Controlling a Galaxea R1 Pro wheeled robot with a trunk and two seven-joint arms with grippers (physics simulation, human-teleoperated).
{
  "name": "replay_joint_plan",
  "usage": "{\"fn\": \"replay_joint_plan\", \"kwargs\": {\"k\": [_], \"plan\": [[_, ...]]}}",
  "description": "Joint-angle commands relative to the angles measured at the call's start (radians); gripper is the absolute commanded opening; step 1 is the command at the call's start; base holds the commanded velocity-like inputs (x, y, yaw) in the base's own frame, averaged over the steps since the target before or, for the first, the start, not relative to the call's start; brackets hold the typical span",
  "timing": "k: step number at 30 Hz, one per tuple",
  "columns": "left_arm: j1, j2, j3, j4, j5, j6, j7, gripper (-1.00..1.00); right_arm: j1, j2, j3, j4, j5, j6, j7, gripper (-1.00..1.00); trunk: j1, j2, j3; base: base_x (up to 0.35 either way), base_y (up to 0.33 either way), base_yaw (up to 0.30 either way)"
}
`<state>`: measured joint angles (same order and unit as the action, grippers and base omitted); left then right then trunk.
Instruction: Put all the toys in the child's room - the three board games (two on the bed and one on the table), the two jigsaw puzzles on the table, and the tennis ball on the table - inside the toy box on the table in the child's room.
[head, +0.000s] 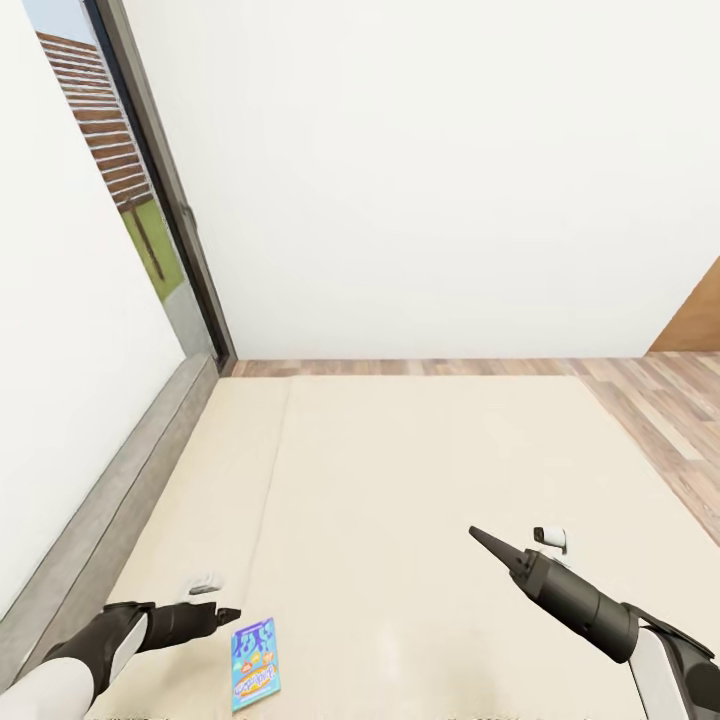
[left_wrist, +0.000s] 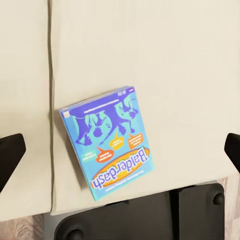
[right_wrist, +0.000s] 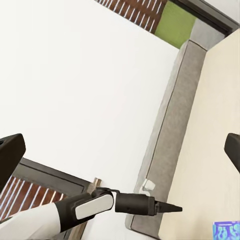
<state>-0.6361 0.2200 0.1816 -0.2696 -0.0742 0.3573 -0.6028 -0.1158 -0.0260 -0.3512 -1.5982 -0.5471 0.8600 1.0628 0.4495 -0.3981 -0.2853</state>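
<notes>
1. Head view first: the beige bed (head: 400, 520) spreads across the lower half of the shot, its grey frame (head: 110, 500) running along the white wall on the left.
2. There's the blue board game (head: 255, 662), lettered Balderdash, lying flat on the mattress near the bed's closest edge, nothing gripping it.
3. Left gripper (head: 228, 614) hangs just beside the box, on its left, tip pointing toward it, but in the head view I can't tell whether it touches the mattress.
4. From the left wrist view the blue board game (left_wrist: 107, 142) sits between the two dark fingertips (left_wrist: 11, 155), which stand wide apart at either edge of the frame, well clear of the box and holding nothing.
5. A seam in the mattress (left_wrist: 50, 75) runs just beside the box's corner, and dark parts of the robot base (left_wrist: 150, 215) show beyond the bed's edge.
6. Right gripper (head: 480, 537) is raised above the middle of the bed, well apart from the game, pointing up and left.
7. Right wrist view: its fingertips (right_wrist: 10, 155) are spread wide at the frame's sides, empty; the left arm (right_wrist: 100, 205) reaches over the bed frame, and a corner of the blue box (right_wrist: 227, 231) peeks in.
8. Window (head: 120, 180) in the far left corner, wooden floor (head: 660, 420) beyond the bed on the right
</notes>
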Motion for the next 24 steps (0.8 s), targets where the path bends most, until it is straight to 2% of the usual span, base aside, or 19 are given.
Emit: {"fn": "replay_joint_plan", "kwargs": {"k": [1, 24], "plan": [[-0.001, -0.001, 0.009, -0.002, -0.008, 0.007, -0.004, 1.0, -0.001, 0.0, -0.001, 0.0, -0.002, 0.005, 0.001, 1.0, 0.0, -0.002, -0.003, 0.0, 0.0, 0.0], [-0.001, -0.006, 0.014, -0.002, -0.009, 0.004, 0.004, 1.0, -0.001, 0.001, 0.0, 0.0, -0.002, 0.004, 0.0, 1.0, 0.0, -0.002, -0.041, 0.0, 0.0, 0.0]]}}
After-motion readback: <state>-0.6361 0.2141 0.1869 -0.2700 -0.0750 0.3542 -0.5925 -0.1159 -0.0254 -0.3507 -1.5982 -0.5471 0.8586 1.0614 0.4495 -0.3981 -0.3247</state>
